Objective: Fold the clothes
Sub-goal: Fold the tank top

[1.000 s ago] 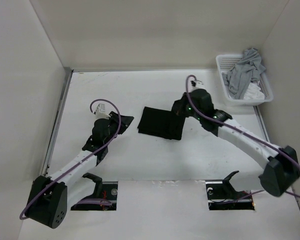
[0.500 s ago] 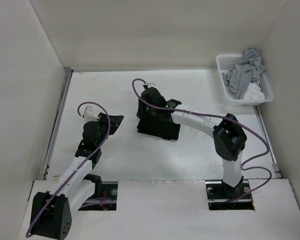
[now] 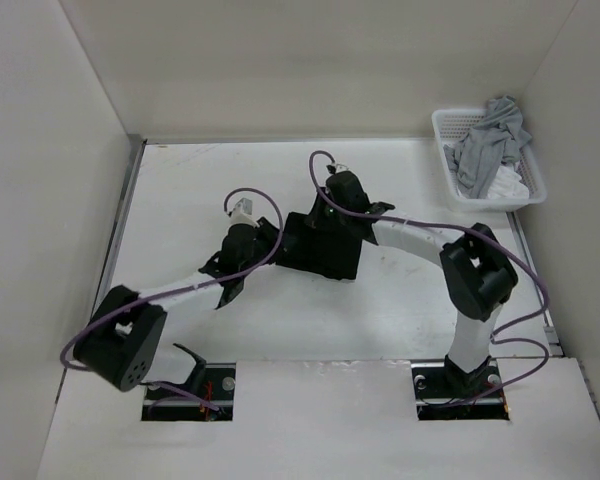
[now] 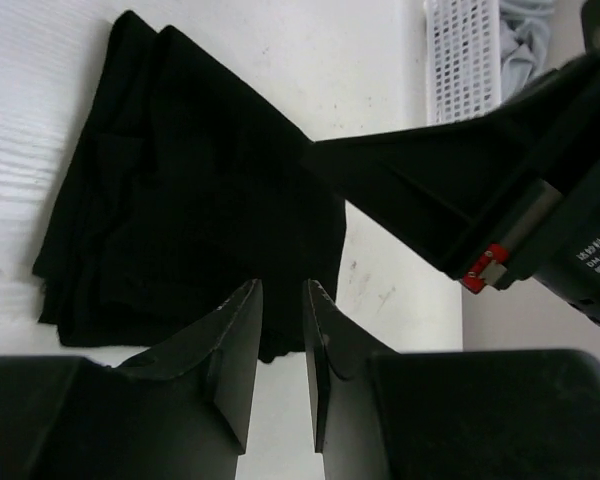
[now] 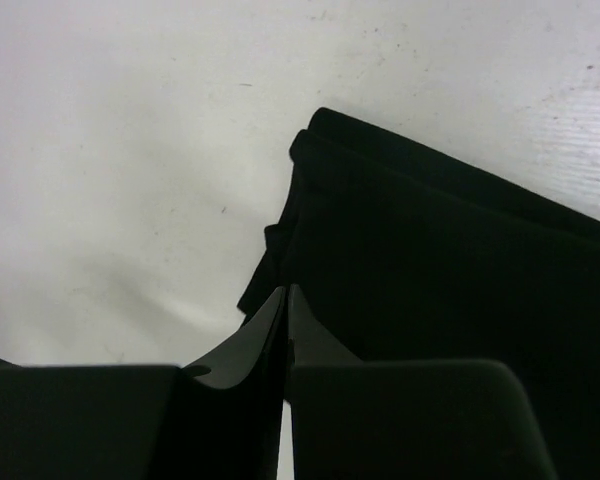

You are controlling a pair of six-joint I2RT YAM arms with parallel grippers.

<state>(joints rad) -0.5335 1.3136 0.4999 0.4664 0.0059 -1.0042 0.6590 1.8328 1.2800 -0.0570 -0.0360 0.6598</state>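
Note:
The clothes, one black garment (image 3: 325, 255), lie folded into a compact rectangle mid-table. In the left wrist view the black garment (image 4: 180, 200) spreads just beyond my left gripper (image 4: 282, 288), whose jaws stand a little apart with bare table between them. Seen from above, the left gripper (image 3: 272, 236) sits at the garment's left edge. My right gripper (image 3: 318, 225) reaches in over the garment's far side. In its own view the right gripper (image 5: 285, 290) is shut, tips at the left edge of the garment (image 5: 460, 300). Whether fabric is pinched does not show.
A white basket (image 3: 442, 130) stands at the back right, holding a grey garment (image 3: 490, 140) and a white garment (image 3: 505, 183). The right arm's wrist (image 4: 500, 190) fills the right of the left wrist view, close to my left fingers. White walls enclose the table.
The right gripper swept from the garment's right side to its left, then back toward the middle. The left arm swung right to the garment's left edge.

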